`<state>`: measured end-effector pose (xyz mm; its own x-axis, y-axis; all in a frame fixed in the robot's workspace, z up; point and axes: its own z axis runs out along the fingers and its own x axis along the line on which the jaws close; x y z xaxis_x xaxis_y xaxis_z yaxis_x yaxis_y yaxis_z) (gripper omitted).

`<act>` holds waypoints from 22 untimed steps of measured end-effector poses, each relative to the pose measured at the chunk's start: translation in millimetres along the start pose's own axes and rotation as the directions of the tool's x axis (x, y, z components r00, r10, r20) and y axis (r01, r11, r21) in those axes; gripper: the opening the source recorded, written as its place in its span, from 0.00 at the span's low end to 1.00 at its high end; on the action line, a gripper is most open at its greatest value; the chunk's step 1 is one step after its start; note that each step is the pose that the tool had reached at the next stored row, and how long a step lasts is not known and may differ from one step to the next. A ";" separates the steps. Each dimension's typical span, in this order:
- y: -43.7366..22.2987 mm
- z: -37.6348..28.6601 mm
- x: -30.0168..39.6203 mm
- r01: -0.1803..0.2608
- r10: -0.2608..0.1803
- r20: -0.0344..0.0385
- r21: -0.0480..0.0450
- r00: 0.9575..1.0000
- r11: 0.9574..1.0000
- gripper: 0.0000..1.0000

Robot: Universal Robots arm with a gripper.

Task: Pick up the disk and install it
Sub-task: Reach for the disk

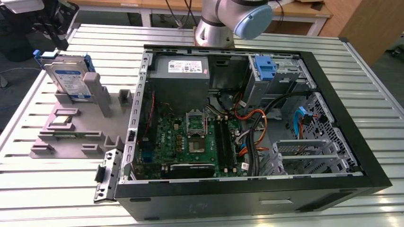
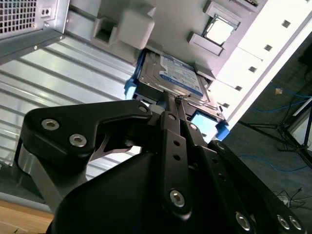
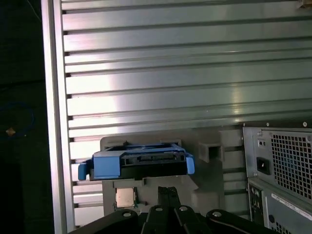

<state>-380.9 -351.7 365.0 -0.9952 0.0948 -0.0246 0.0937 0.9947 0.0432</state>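
Observation:
The disk (image 1: pixel 68 78) stands on edge in a slot of the grey fixture (image 1: pixel 82 123), on the exterior view's left beside the computer case. It is silver with a blue-and-white label and blue rails. The second wrist view shows its labelled face (image 2: pixel 180 75); the first wrist view shows its blue-railed top edge (image 3: pixel 141 163). My gripper (image 2: pixel 174 100) hangs just above the disk and apart from it. Its two black fingers are pressed together with nothing between them, as the gripper (image 3: pixel 168 191) also looks in the first wrist view. A dark shape that looks like the gripper (image 1: pixel 61 41) hangs over the disk.
The open computer case (image 1: pixel 372 156) lies on the slatted metal table (image 1: pixel 38 189), with a motherboard (image 1: pixel 189 137), a grey power-supply box (image 1: pixel 180 66) and a bare blue bracket (image 1: pixel 265 68) in the drive bay. A small chip (image 1: pixel 60 120) sits on the fixture. The arm's base (image 1: pixel 221 23) stands behind the case.

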 end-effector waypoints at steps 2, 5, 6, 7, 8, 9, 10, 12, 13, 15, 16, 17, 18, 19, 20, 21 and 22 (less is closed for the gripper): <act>2.0 1.2 5.4 -0.001 0.001 0.000 0.000 1.000 1.000 0.11; 5.1 3.1 13.4 -0.002 0.002 0.000 0.000 1.000 1.000 0.11; 6.2 3.8 15.7 -0.002 0.002 0.000 0.000 1.000 1.000 0.11; 7.4 4.6 18.0 -0.002 0.002 0.000 0.000 1.000 1.000 0.11; 8.5 5.3 20.3 -0.003 0.003 0.000 0.000 1.000 1.000 0.11; 9.4 6.0 22.4 -0.003 0.003 0.000 0.000 1.000 1.000 0.11; 9.8 6.7 23.8 -0.003 0.003 0.000 0.000 1.000 1.000 0.11; 9.9 7.3 24.8 -0.003 0.003 0.000 0.000 1.000 1.000 0.11; 9.9 7.2 24.8 -0.003 0.003 0.000 0.000 1.000 1.000 0.11; 9.9 7.2 24.9 -0.003 0.003 0.000 0.000 1.000 1.000 0.11; 9.9 7.3 25.0 -0.003 0.003 0.000 0.000 1.000 1.000 0.11; 9.9 7.6 25.0 -0.003 0.003 0.000 0.000 1.000 1.000 0.11; 9.8 8.7 25.1 -0.003 0.003 0.000 0.000 1.000 1.000 0.11; 9.8 9.9 25.1 -0.003 0.003 0.000 -0.001 1.000 1.000 0.11; 9.8 11.3 25.1 -0.003 0.003 0.000 -0.001 1.000 1.000 0.11; 9.7 12.8 25.2 -0.003 0.003 0.000 -0.001 1.000 1.000 0.11; 9.6 13.9 25.2 -0.003 0.003 0.000 -0.002 1.000 1.000 0.11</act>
<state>-404.6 -339.1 350.9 -0.9949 0.0978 -0.0244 0.0966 0.9943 0.0448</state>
